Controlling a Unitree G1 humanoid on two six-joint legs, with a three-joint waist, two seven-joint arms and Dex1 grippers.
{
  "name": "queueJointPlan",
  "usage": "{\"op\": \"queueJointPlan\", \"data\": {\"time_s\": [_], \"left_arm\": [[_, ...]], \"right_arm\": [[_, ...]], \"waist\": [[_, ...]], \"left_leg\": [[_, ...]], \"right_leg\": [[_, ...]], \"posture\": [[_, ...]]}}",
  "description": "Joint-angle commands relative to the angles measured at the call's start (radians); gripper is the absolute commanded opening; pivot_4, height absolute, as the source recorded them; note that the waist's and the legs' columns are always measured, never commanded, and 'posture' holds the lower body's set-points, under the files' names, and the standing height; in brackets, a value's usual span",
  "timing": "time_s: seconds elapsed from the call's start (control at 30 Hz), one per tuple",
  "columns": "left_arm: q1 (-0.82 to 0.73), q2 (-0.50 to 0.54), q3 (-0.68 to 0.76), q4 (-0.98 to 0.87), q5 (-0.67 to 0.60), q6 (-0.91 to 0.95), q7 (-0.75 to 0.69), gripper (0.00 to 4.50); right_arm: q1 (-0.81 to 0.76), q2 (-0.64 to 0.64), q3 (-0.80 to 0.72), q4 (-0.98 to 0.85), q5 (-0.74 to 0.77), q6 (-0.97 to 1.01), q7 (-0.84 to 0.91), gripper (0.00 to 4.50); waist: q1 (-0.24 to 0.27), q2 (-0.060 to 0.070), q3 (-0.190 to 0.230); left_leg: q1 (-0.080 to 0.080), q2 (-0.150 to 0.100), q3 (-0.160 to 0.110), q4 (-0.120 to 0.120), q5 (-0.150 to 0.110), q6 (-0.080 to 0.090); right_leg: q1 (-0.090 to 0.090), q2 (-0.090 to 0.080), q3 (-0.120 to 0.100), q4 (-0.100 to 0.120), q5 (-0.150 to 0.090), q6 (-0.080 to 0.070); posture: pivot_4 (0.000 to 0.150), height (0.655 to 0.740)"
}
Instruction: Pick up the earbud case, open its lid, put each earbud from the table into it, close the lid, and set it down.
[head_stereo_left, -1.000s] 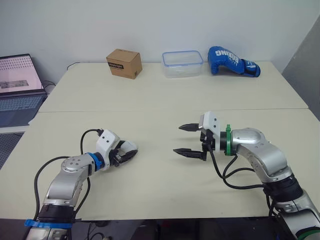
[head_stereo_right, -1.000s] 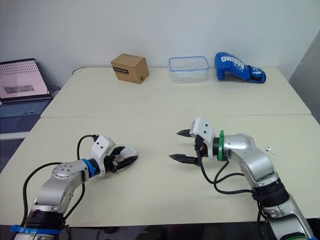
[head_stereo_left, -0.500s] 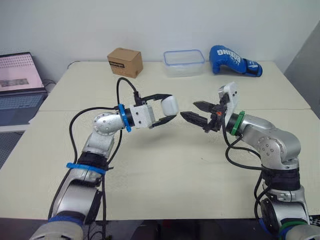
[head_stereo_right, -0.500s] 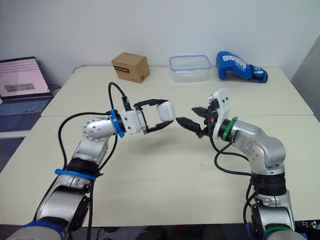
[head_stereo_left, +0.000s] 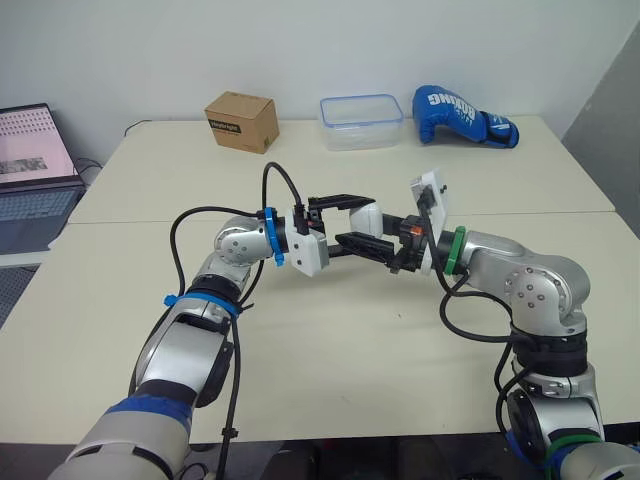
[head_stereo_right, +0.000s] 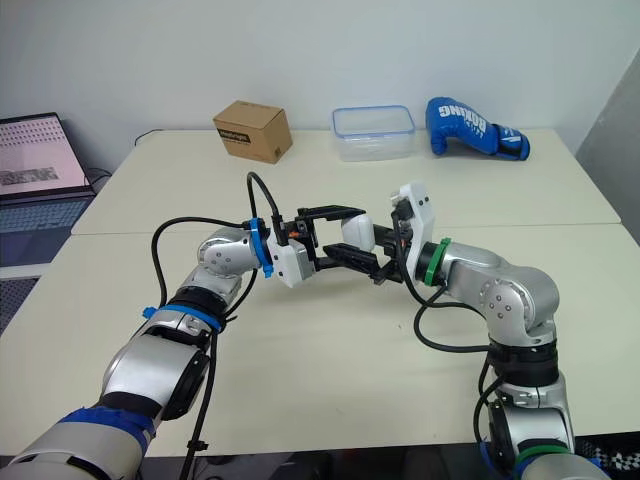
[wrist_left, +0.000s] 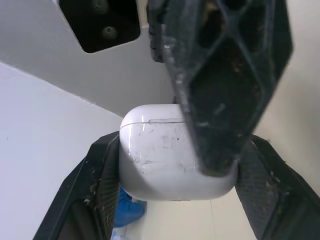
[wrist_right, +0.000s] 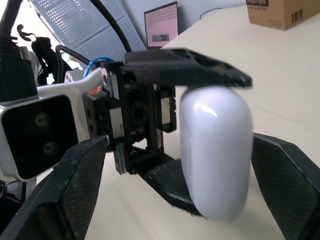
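Observation:
The white earbud case (head_stereo_left: 366, 216) hangs above the middle of the table, lid shut, with my left gripper (head_stereo_right: 352, 238) shut on it from above and below. In the left wrist view the case (wrist_left: 160, 155) sits between that gripper's two black fingers (wrist_left: 100, 180). My right gripper (head_stereo_left: 390, 240) faces it from the right and is open. In the right wrist view the case (wrist_right: 215, 150) stands between the right fingers (wrist_right: 80, 185), which are spread wide on either side. One right finger crosses in front of the case in the left wrist view.
At the table's far edge stand a cardboard box (head_stereo_left: 241, 121), a clear plastic container (head_stereo_left: 361, 108) and a blue boxing glove (head_stereo_left: 465, 116). A laptop (head_stereo_left: 25, 165) sits off the table to the left.
My left gripper has lifted the case off the table and carried it right to mid-table. The right gripper has risen and closed in, so its open fingers now straddle the case.

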Motion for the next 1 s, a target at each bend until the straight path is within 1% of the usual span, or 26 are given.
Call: {"op": "queueJointPlan", "data": {"time_s": [0.03, 0.13, 0.17, 0.27, 0.3, 0.33, 0.4, 0.43, 0.67, 0.73, 0.8, 0.83, 0.87, 0.93, 1.0], "left_arm": [[-0.037, 0.003, -0.002, -0.001, -0.003, -0.036, 0.024, 2.79], [-0.043, 0.002, -0.004, 0.012, -0.001, -0.042, 0.029, 2.79], [-0.044, 0.001, -0.005, 0.014, 0.0, -0.045, 0.03, 2.79], [-0.046, 0.001, -0.008, 0.017, -0.003, -0.048, 0.029, 2.79], [-0.046, 0.0, -0.009, 0.018, -0.004, -0.049, 0.029, 2.79], [-0.046, 0.0, -0.011, 0.019, -0.004, -0.05, 0.029, 2.79], [-0.046, 0.0, -0.016, 0.023, -0.004, -0.056, 0.029, 2.79], [-0.046, 0.001, -0.019, 0.024, -0.005, -0.06, 0.029, 2.79], [-0.041, -0.003, -0.039, 0.034, -0.038, -0.055, -0.011, 2.79], [-0.04, -0.006, -0.038, 0.031, -0.062, -0.034, -0.035, 3.53], [-0.045, -0.011, -0.031, 0.023, -0.092, 0.003, -0.061, 4.09], [-0.05, -0.016, -0.021, 0.013, -0.124, 0.05, -0.092, 4.35], [-0.056, -0.019, -0.015, 0.0, -0.158, 0.103, -0.135, 4.48], [-0.073, -0.013, -0.007, -0.035, -0.225, 0.247, -0.253, 4.48], [-0.107, 0.007, 0.005, -0.077, -0.281, 0.493, -0.383, 4.48]], "right_arm": [[-0.009, -0.02, -0.022, -0.031, 0.026, -0.003, -0.002, 4.5], [-0.003, -0.039, -0.003, -0.028, 0.014, -0.014, 0.002, 3.94], [-0.004, -0.041, -0.002, -0.025, 0.015, -0.017, 0.002, 3.64], [-0.004, -0.047, 0.0, -0.021, 0.014, -0.02, -0.001, 2.46], [-0.004, -0.048, -0.001, -0.019, 0.014, -0.02, -0.001, 2.01], [-0.003, -0.049, -0.002, -0.018, 0.014, -0.021, -0.003, 1.72], [-0.004, -0.049, -0.004, -0.016, 0.014, -0.021, -0.007, 1.01], [-0.004, -0.048, -0.005, -0.015, 0.016, -0.022, -0.009, 0.82], [-0.011, -0.034, -0.026, -0.007, 0.023, -0.023, -0.027, 0.83], [-0.004, -0.039, -0.032, 0.001, 0.006, -0.033, -0.043, 0.83], [0.006, -0.049, -0.038, 0.029, -0.039, -0.052, -0.085, 0.83], [0.012, -0.057, -0.038, 0.049, -0.072, -0.069, -0.11, 0.83], [0.018, -0.068, -0.033, 0.066, -0.105, -0.087, -0.126, 0.83], [0.038, -0.114, 0.006, 0.093, -0.183, -0.133, -0.133, 0.83], [0.064, -0.2, 0.094, 0.115, -0.301, -0.214, -0.112, 0.83]], "waist": [[0.0, 0.0, 0.0], [0.0, 0.0, 0.0], [0.0, 0.0, 0.0], [0.0, 0.0, 0.0], [0.0, 0.0, 0.0], [0.0, 0.0, 0.0], [0.0, 0.0, 0.0], [0.0, 0.0, 0.0], [0.0, 0.0, 0.0], [0.0, 0.0, 0.0], [0.0, 0.0, 0.0], [0.0, 0.0, 0.0], [-0.001, 0.0, 0.0], [0.0, 0.0, 0.0], [0.0, 0.0, 0.0]], "left_leg": [[0.0, 0.0, 0.0, 0.0, 0.0, 0.0], [0.0, 0.0, 0.0, 0.0, 0.0, 0.0], [0.0, 0.0, 0.0, 0.0, 0.0, 0.0], [0.0, 0.0, 0.0, 0.0, 0.0, 0.0], [0.0, 0.0, 0.0, 0.0, 0.0, 0.0], [0.0, 0.0, 0.0, 0.0, 0.0, 0.0], [0.0, 0.0, 0.0, 0.0, 0.0, 0.0], [0.0, 0.0, 0.0, 0.0, 0.0, 0.0], [0.0, 0.0, 0.0, 0.0, 0.0, 0.0], [0.0, 0.0, 0.0, 0.0, 0.0, 0.0], [0.0, 0.0, 0.0, 0.0, 0.0, 0.0], [0.0, 0.0, 0.0, 0.001, 0.0, 0.0], [0.0, 0.0, 0.0, 0.001, 0.0, 0.0], [0.0, 0.0, 0.0, 0.001, 0.0, 0.0], [-0.001, -0.001, 0.0, 0.003, 0.0, 0.0]], "right_leg": [[0.0, 0.0, 0.0, 0.0, 0.0, 0.0], [0.0, 0.0, 0.0, 0.0, 0.0, 0.0], [0.0, 0.0, 0.0, 0.0, 0.0, 0.0], [0.0, 0.0, 0.0, 0.0, 0.0, 0.0], [0.0, 0.0, 0.0, 0.0, 0.0, 0.0], [0.0, 0.0, 0.0, 0.0, 0.0, 0.0], [0.0, 0.0, 0.0, 0.0, 0.0, 0.0], [0.0, 0.0, 0.0, 0.0, 0.0, 0.0], [0.0, 0.0, 0.0, 0.0, 0.0, 0.0], [0.0, 0.0, 0.0, 0.0, 0.0, 0.0], [0.0, 0.0, 0.0, 0.0, 0.0, 0.0], [0.0, 0.0, 0.0, 0.0, 0.0, 0.0], [0.0, 0.0, 0.0, 0.001, 0.0, 0.0], [0.0, 0.0, 0.0, 0.001, 0.0, 0.0], [0.0, 0.0, -0.001, 0.001, 0.0, 0.0]], "posture": [[0.15, 0.74], [0.15, 0.74], [0.15, 0.74], [0.15, 0.74], [0.15, 0.74], [0.15, 0.74], [0.15, 0.74], [0.15, 0.74], [0.15, 0.74], [0.15, 0.74], [0.15, 0.74], [0.15, 0.74], [0.15, 0.74], [0.15, 0.74], [0.15, 0.74]]}}
